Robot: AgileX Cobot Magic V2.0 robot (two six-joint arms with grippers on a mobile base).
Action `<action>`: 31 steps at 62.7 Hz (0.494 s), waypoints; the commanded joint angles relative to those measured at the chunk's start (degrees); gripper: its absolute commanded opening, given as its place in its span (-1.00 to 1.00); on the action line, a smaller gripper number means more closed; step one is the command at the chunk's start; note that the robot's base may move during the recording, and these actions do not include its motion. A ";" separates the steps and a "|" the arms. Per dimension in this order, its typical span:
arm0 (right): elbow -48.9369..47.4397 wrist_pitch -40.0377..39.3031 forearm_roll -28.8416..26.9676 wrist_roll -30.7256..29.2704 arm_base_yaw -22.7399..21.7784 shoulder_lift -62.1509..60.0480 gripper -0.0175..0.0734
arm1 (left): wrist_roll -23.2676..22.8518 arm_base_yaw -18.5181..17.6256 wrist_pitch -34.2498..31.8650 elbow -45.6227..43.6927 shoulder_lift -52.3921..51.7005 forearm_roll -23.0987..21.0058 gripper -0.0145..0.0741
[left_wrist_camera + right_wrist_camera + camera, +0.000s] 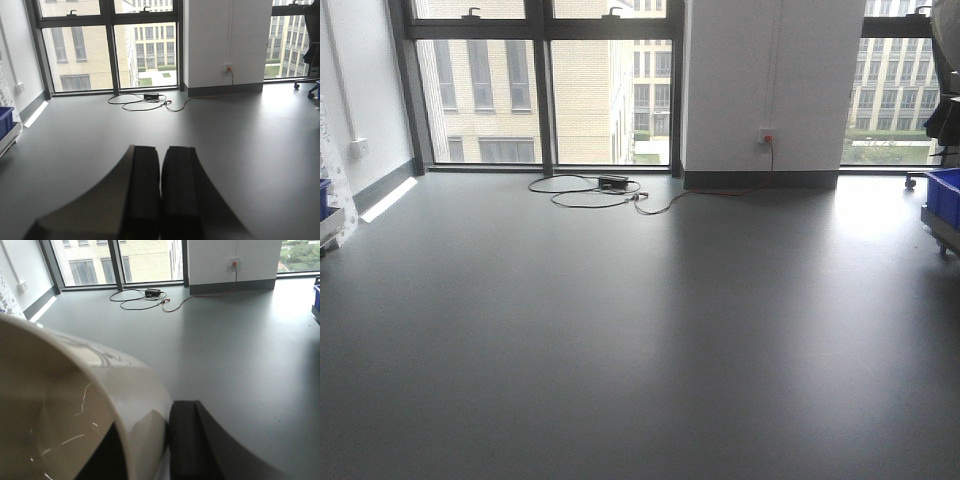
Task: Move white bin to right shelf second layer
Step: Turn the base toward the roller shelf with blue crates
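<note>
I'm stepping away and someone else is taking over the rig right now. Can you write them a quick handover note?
Left gripper: jaws shut, empty.
Right gripper: jaws shut on the wall of the white bin, held above the floor.
Right shelf second layer: not in view; a blue crate shows at the front view's right edge.
Done: bin grasped.
Left: drive to the shelf, set the bin on its second layer, release.

Bare office-like hall: grey floor (620,350), tall windows (510,100), blue crate (945,195).
</note>
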State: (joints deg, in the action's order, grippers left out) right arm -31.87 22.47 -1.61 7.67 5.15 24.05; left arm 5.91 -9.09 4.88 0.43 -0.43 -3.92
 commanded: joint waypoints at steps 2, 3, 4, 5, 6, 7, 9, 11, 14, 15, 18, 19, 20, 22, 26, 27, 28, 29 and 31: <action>-1.75 -5.84 -0.05 -0.05 -0.45 0.32 -0.49 | -0.20 -0.16 -4.88 2.11 -0.80 -0.31 -0.48; -1.75 -5.84 -0.05 -0.05 -0.45 0.32 -0.49 | -0.20 -0.03 -4.88 2.11 -0.80 -0.31 -0.48; -1.75 -5.84 -0.05 -0.05 -0.45 0.32 -0.49 | -0.20 -0.03 -4.88 2.11 -0.80 -0.31 -0.48; -1.75 -5.84 -0.05 -0.05 -0.45 0.32 -0.49 | -0.20 -0.03 -4.88 2.11 -0.80 -0.31 -0.48; -1.75 -5.84 -0.05 -0.05 -0.45 0.32 -0.49 | -0.20 -0.03 -4.88 2.11 -0.80 -0.31 -0.48; -1.75 -5.84 -0.05 -0.05 -0.45 0.32 -0.49 | -0.20 -0.03 -4.88 2.11 -0.80 -0.31 -0.48; -1.75 -5.84 -0.05 -0.05 -0.45 0.32 -0.49 | -0.20 -0.03 -4.88 2.11 -0.80 -0.31 -0.48; -1.75 -5.85 -0.05 -0.05 -0.45 0.39 -0.49 | -0.20 -0.03 -4.88 2.11 -0.80 -0.31 -0.48; -1.75 -5.85 -0.05 -0.05 -0.45 0.39 -0.49 | -0.20 -0.03 -4.88 2.11 -0.80 -0.31 -0.48; -1.75 -5.85 -0.05 -0.05 -0.45 0.39 -0.49 | -0.20 -0.03 -4.88 2.11 -0.80 -0.31 -0.48; -1.75 -5.85 -0.05 -0.05 -0.45 0.39 -0.49 | -0.20 -0.03 -4.88 2.11 -0.80 -0.31 -0.48; -1.75 -5.85 -0.05 -0.05 -0.45 0.39 -0.49 | -0.20 -0.03 -4.88 2.11 -0.80 -0.31 -0.48; -1.75 -5.85 -0.05 -0.05 -0.45 0.39 -0.49 | -0.20 -0.03 -4.88 2.11 -0.80 -0.31 -0.48; -1.75 -5.85 -0.05 -0.05 -0.45 0.39 -0.49 | -0.20 -0.03 -4.88 2.11 -0.80 -0.31 -0.48; -1.75 -5.85 -0.05 -0.05 -0.45 0.39 -0.49 | -0.20 -0.03 -4.88 2.11 -0.80 -0.31 -0.48; -1.75 -5.85 -0.05 -0.05 -0.45 0.39 -0.49 | -0.20 -0.03 -4.88 2.11 -0.80 -0.31 -0.48; -1.75 -5.85 -0.05 -0.05 -0.45 0.39 -0.49 | -0.20 -0.03 -4.88 2.11 -0.80 -0.31 -0.48; -1.75 -5.85 -0.05 -0.05 -0.45 0.39 -0.49 | -0.20 -0.03 -4.88 2.11 -0.80 -0.31 -0.48; -1.75 -5.85 -0.05 -0.05 -0.45 0.39 -0.49 | -0.20 -0.03 -4.88 2.11 -0.80 -0.31 -0.48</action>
State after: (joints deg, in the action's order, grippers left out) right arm -31.87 22.56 -1.75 7.67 5.15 24.05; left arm 5.91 -9.09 4.88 0.43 -0.43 -3.92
